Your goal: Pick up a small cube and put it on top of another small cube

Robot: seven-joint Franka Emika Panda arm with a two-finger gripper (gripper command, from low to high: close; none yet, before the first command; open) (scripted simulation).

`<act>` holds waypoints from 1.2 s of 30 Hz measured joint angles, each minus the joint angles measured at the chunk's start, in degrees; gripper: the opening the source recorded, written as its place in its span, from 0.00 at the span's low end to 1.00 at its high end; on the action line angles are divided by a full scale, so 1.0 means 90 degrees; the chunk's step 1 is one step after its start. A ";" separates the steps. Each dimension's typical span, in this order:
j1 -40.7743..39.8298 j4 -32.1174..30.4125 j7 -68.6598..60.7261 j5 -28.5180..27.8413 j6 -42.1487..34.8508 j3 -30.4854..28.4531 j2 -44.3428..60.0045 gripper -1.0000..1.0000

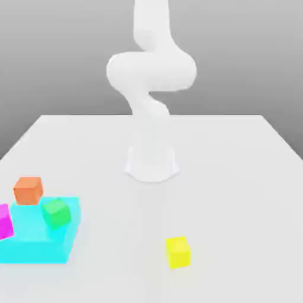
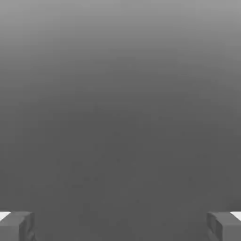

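Observation:
Several small cubes lie on the white table [image 1: 237, 195] in the exterior view. A yellow cube [image 1: 177, 251] stands alone near the front. At the exterior view's left, a green cube [image 1: 57, 213] rests tilted on a large cyan block [image 1: 35, 245]. An orange cube [image 1: 28, 190] sits on that block's back edge, and a magenta cube [image 1: 4, 221] is cut off by the picture's edge. In the hand view my gripper [image 2: 120, 228] is open, its grey fingertips [image 2: 16, 227] far apart with nothing between them, facing a plain grey background.
The white arm [image 1: 151, 74] rises from its round base [image 1: 151, 163] at the middle of the table and bends upward out of the picture. The table's far edge runs behind the base.

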 joint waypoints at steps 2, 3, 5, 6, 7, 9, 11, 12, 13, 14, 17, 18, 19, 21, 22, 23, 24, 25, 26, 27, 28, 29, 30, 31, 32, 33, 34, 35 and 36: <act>0.0114 -0.0263 -0.0101 0.0082 0.0309 -0.0029 0.0509 0.50; 0.0167 -0.0387 -0.0148 0.0118 0.0457 -0.0038 0.0748 0.50; 0.0262 -0.0632 -0.0240 0.0189 0.0745 -0.0045 0.1216 0.50; 0.0306 -0.0753 -0.0287 0.0224 0.0885 -0.0043 0.1449 0.50; 0.0345 -0.0874 -0.0328 0.0253 0.1026 -0.0035 0.1681 0.50; 0.0430 -0.1116 -0.0405 0.0307 0.1313 -0.0023 0.2144 0.50; 0.0485 -0.1358 -0.0479 0.0357 0.1597 0.0019 0.2606 0.50; 0.0513 -0.1479 -0.0508 0.0369 0.1739 0.0040 0.2837 0.50; 0.0543 -0.1600 -0.0533 0.0377 0.1882 0.0060 0.3068 0.50; 0.0568 -0.1722 -0.0552 0.0376 0.2025 0.0081 0.3298 0.50; 0.0637 -0.2086 -0.0555 0.0300 0.2454 0.0140 0.3987 0.50; 0.0677 -0.2208 -0.0538 0.0247 0.2599 0.0152 0.4217 0.50; 0.0697 -0.2330 -0.0506 0.0173 0.2744 0.0158 0.4445 0.50; 0.0746 -0.2544 -0.0405 -0.0021 0.3037 0.0133 0.4901 0.50; 0.0753 -0.2569 -0.0370 -0.0083 0.3207 0.0121 0.5130 0.50; 0.0767 -0.2559 -0.0343 -0.0129 0.3384 0.0100 0.5360 0.50; 0.0780 -0.2531 -0.0326 -0.0158 0.3565 0.0083 0.5590 0.50; 0.0790 -0.2495 -0.0316 -0.0175 0.3749 0.0069 0.5820 0.50; 0.0797 -0.2455 -0.0311 -0.0181 0.3934 0.0061 0.6052 0.50; 0.0799 -0.2413 -0.0309 -0.0182 0.4120 0.0060 0.6283 0.50; 0.0797 -0.2374 -0.0312 -0.0177 0.4285 0.0064 0.6491 0.00; 0.0797 -0.2374 -0.0312 -0.0177 0.4285 0.0064 0.6491 0.00; 0.0796 -0.2374 -0.0311 -0.0178 0.4285 0.0064 0.6491 0.00; 0.0796 -0.2374 -0.0308 -0.0181 0.4285 0.0064 0.6491 0.00; 0.0796 -0.2374 -0.0303 -0.0186 0.4284 0.0065 0.6491 0.00; 0.0795 -0.2374 -0.0298 -0.0190 0.4284 0.0065 0.6491 0.00; 0.0791 -0.2355 -0.0292 -0.0196 0.4369 0.0068 0.6595 0.00; 0.0791 -0.2367 -0.0289 -0.0203 0.4319 0.0066 0.6532 0.00; 0.0790 -0.2395 -0.0285 -0.0210 0.4201 0.0065 0.6385 0.00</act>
